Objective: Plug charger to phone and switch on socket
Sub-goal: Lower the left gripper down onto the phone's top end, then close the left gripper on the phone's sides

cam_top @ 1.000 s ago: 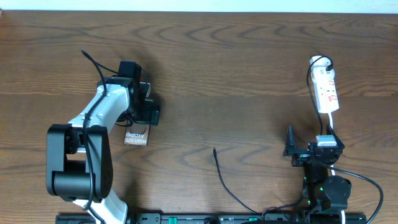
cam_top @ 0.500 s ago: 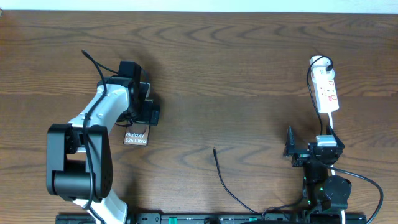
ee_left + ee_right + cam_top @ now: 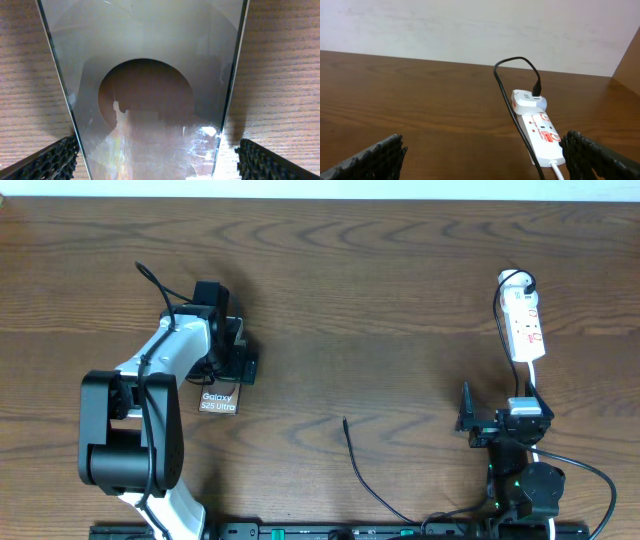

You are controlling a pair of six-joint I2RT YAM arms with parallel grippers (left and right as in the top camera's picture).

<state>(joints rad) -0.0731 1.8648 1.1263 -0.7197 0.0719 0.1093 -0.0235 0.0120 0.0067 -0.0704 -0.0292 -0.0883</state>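
Observation:
The phone (image 3: 218, 401), a glossy brownish slab with white lettering, lies on the table at the left, and most of it is under my left arm. My left gripper (image 3: 226, 368) is lowered over it and open. In the left wrist view the phone (image 3: 155, 75) fills the space between the two black fingers (image 3: 55, 160), with a small gap on the right side. The charger's black cable tip (image 3: 345, 421) lies loose at the centre front. At the right, the white socket (image 3: 526, 325) with red marks carries a white adapter (image 3: 527, 101). My right gripper (image 3: 467, 420) is open and empty short of the socket (image 3: 542, 134).
The charger cable (image 3: 375, 490) runs from the tip down to the table's front edge. A white cord (image 3: 531, 375) leaves the socket toward my right arm. A pale wall (image 3: 470, 25) rises behind the table's far edge.
My left arm has shifted very slightly to the right over the phone. The phone, the cable tip and the right arm stay where they were.

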